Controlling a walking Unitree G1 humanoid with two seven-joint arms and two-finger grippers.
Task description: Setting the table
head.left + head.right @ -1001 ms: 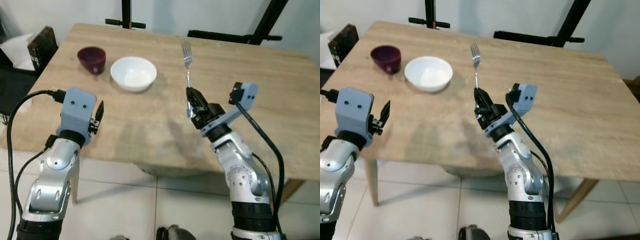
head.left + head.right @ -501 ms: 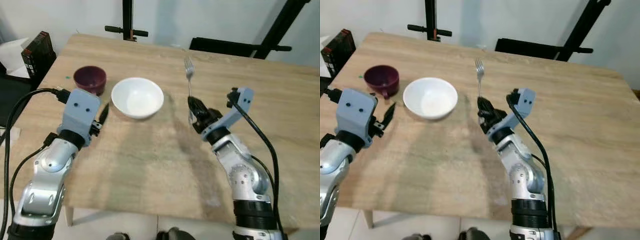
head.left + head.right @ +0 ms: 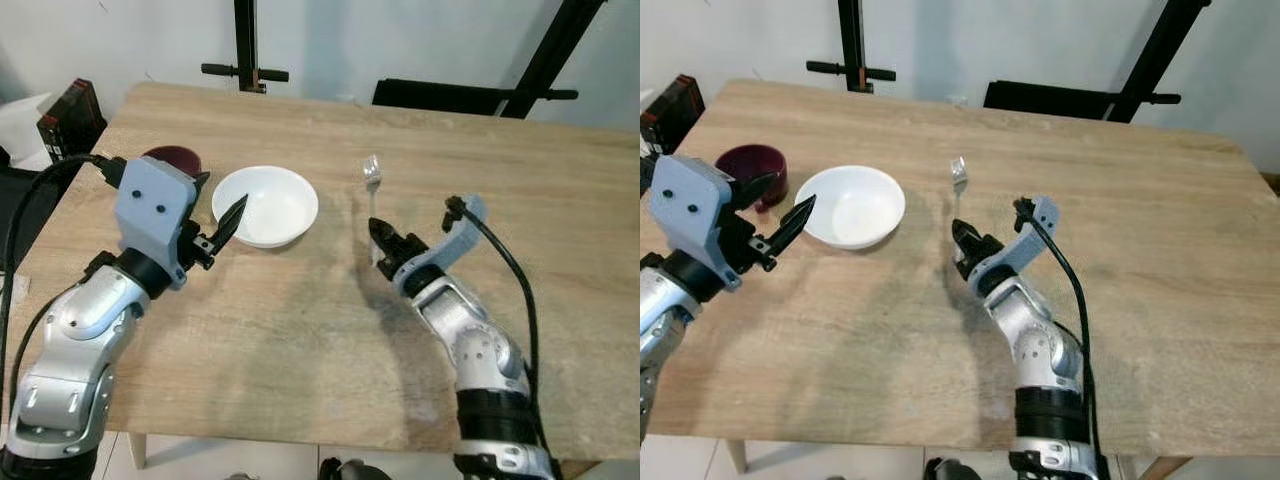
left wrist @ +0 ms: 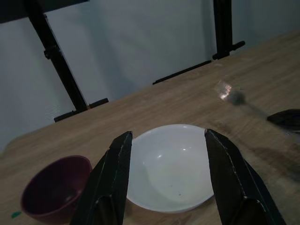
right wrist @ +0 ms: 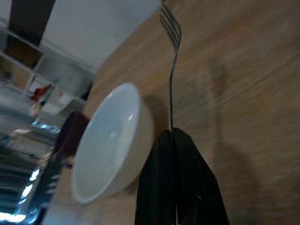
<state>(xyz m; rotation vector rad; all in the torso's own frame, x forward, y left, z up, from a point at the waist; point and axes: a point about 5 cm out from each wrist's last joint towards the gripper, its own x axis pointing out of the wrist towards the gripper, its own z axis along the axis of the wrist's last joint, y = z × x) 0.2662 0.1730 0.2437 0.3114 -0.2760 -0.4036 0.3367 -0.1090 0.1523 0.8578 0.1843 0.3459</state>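
because the fork (image 3: 372,185) is meant to lie beside the bowl (image 3: 265,206), the right gripper (image 3: 384,243) clamps its handle low over the table (image 3: 500,160), tines pointing away. the left gripper (image 3: 222,226) hovers with fingers spread near the bowl's rim, perhaps to steady it, with the cup (image 3: 172,159) behind it.

through the left wrist, the white bowl (image 4: 171,166) sits framed between parted fingers (image 4: 112,178).

through the right wrist, the thin silver fork (image 5: 170,56) rises from closed black fingers (image 5: 178,178), just beside the bowl (image 5: 110,140).
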